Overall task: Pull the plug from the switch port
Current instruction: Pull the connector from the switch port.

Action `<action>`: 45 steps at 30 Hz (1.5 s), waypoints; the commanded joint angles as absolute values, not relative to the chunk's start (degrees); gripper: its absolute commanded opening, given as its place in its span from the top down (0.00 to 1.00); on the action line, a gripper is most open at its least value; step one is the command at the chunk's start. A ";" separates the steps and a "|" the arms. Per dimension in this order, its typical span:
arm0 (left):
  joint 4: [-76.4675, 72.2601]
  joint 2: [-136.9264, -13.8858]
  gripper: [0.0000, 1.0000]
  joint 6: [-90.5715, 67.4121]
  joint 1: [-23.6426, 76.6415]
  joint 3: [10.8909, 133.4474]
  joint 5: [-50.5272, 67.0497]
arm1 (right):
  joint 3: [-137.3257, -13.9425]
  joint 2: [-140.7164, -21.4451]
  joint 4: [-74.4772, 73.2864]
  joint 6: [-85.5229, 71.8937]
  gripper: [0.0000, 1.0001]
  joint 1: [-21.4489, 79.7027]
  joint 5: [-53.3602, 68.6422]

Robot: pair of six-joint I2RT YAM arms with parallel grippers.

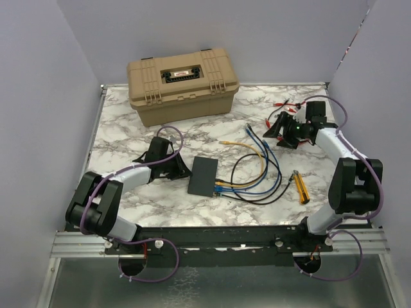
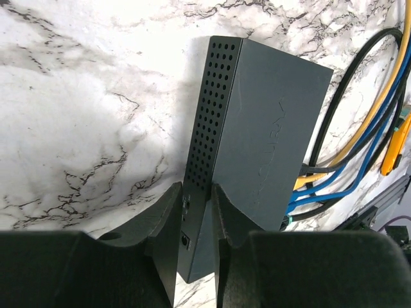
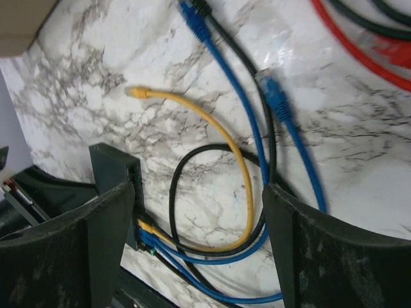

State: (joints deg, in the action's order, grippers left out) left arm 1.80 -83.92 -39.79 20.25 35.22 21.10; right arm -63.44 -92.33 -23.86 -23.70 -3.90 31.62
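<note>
Toolbox (image 1: 183, 85) behind switch (image 1: 203, 176); cables (image 1: 257, 173) at its right

A tan plastic toolbox (image 1: 183, 83) with tan latches sits on the white marbled bench (image 1: 128, 128), beyond the left end effector (image 2: 198, 192). A yellow-and-black utility knife (image 1: 300, 187) lies nearer than the right end effector (image 3: 199, 187), and red cables (image 1: 286, 104) lie just beyond it.

The flat black rectangular switch (image 2: 270, 147) looks like matt painted metal, faintly scratched. The grey-veined white marble-look bench (image 2: 77, 128) is smooth, slightly glossy. The tan box-shaped toolbox (image 1: 183, 83) is dull plastic.
</note>
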 commanded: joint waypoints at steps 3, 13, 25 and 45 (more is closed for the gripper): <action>4.96 -82.47 0.74 -36.70 19.51 33.16 15.99 | -60.93 -91.29 -27.05 -19.21 0.16 2.31 35.15; 3.79 -80.33 0.61 -36.06 19.52 32.22 17.48 | -59.95 -96.09 -28.87 -15.91 0.15 13.13 38.33; 3.71 -82.11 0.58 -36.46 19.60 31.58 18.43 | -65.59 -106.75 -29.81 -14.27 0.17 23.43 43.07; 2.88 -80.93 0.58 -38.05 19.60 30.29 18.07 | -77.68 -117.26 -27.45 -17.24 0.20 27.22 53.99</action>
State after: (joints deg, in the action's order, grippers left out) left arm 0.64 -81.17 -38.39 19.55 31.90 19.14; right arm -75.94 -116.60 -28.23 -16.51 26.72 50.94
